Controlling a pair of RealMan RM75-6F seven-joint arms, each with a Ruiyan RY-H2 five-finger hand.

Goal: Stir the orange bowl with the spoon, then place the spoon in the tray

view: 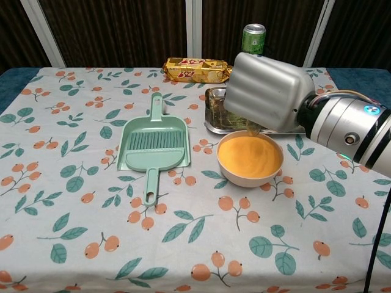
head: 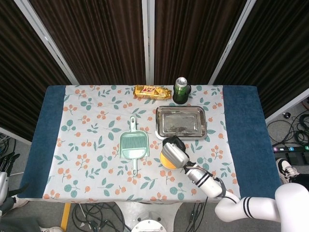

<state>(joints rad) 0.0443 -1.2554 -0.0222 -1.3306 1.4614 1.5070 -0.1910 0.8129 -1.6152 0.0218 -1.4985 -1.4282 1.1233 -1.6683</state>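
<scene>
Spoon (view: 253, 129) dips into the bowl (view: 250, 160), its tip at the far rim. The right hand (view: 267, 91) grips it from the side, just before the tray (head: 181, 122)

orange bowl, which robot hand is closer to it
Right. The right robot hand hovers just over the far rim of the orange bowl, holding a spoon that dips toward it. The left robot hand shows only at the far left edge of the head view.
</scene>
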